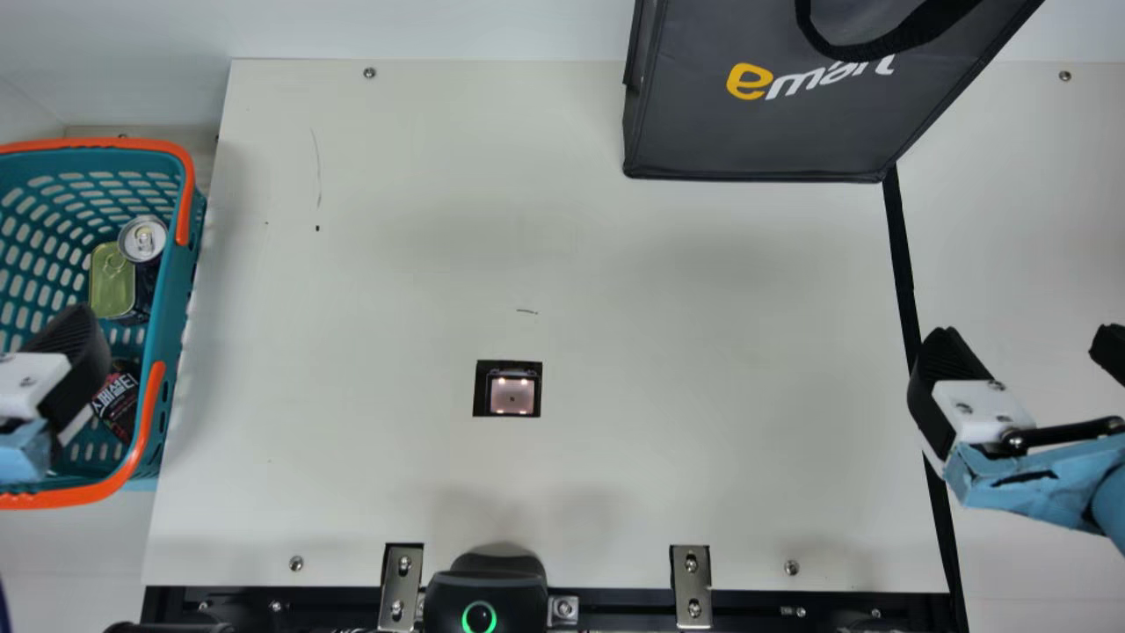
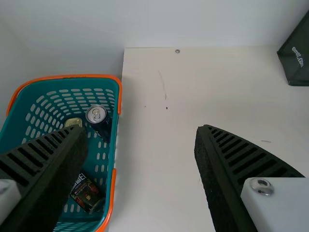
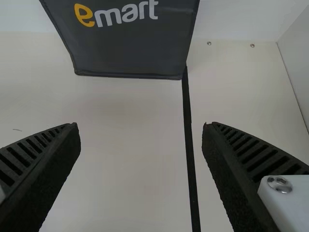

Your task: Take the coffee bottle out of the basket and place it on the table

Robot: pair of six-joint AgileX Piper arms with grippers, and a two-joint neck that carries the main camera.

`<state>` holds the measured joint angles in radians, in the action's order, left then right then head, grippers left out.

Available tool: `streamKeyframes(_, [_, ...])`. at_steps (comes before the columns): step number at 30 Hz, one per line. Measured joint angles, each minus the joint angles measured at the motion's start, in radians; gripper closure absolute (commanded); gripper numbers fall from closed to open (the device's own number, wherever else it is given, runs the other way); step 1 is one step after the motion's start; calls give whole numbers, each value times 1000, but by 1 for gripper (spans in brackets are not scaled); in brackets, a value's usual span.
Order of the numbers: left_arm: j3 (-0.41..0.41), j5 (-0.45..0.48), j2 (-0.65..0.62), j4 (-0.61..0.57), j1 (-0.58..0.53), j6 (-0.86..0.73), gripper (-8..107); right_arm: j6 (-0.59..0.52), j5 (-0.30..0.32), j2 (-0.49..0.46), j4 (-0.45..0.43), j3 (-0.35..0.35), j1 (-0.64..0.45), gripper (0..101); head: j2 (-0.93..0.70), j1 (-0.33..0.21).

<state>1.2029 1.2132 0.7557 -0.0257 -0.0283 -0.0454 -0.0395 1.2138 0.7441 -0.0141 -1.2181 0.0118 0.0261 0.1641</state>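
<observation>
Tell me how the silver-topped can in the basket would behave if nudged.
The can is probably stiff, judging by its metal lid. Tall and round, it might tip or roll, though the basket wall beside it would likely limit that.

left hand (image 1: 79, 352) and right hand (image 1: 1026, 345) both hold their black ribbed fingers spread wide apart.

White blocks (image 1: 984, 411), pale-blue covers (image 1: 1011, 492)
</observation>
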Motion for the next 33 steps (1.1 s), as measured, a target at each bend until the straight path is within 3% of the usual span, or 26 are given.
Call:
streamKeyframes(18, [0, 0, 0, 0, 0, 0, 9, 0, 1, 0, 0, 0, 0, 10, -337, 0])
streamKeyframes(33, [0, 0, 0, 0, 0, 0, 9, 0, 0, 0, 1, 0, 0, 10, -345, 0])
